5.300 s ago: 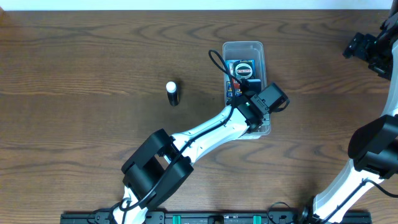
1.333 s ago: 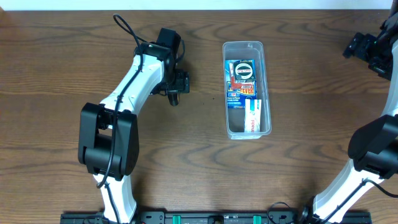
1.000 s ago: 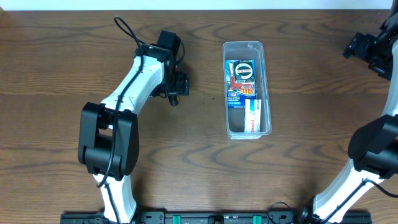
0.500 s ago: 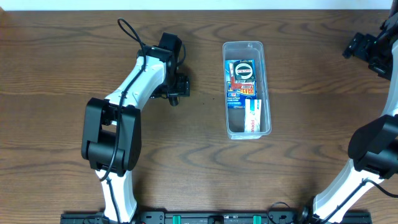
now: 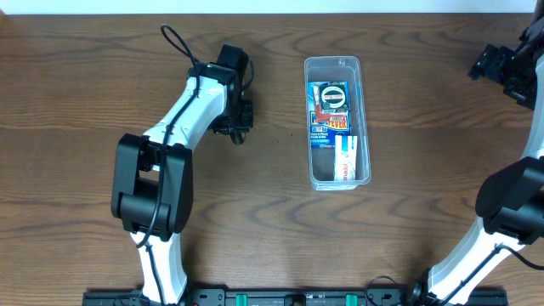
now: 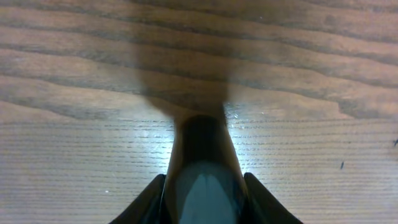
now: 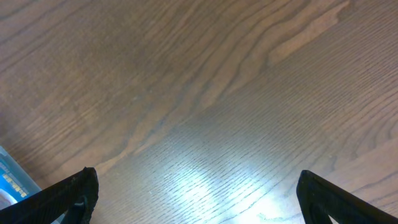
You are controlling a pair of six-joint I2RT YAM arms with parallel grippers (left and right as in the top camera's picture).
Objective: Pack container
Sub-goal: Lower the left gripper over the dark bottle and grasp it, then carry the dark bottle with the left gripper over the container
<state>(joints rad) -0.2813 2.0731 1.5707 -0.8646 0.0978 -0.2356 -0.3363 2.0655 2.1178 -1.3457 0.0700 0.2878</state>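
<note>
**Pack container: two items in, one between the fingers, not yet carried over**

Nearest you, the container (image 5: pixel 333 66) sits on the table (image 5: pixel 85 85) right of centre, long side running 12 to 6. At its 6 o'clock end lies a white box (image 5: pixel 344 159), and a blue carded pack (image 5: pixel 330 110) fills the middle. That much looks packed.

At the container's 9 o'clock, well apart, your left gripper (image 6: pixel 204 186) is down over a dark tube (image 6: pixel 202 155). Its fingers are closing around it but don't grip it yet. The tube looks to be on the wood, so lifting it, carrying it across and dropping it in remain.

Farthest off, at the container's 2 o'clock, your right gripper (image 7: pixel 196 180) hangs spread wide, holding nothing.
</note>
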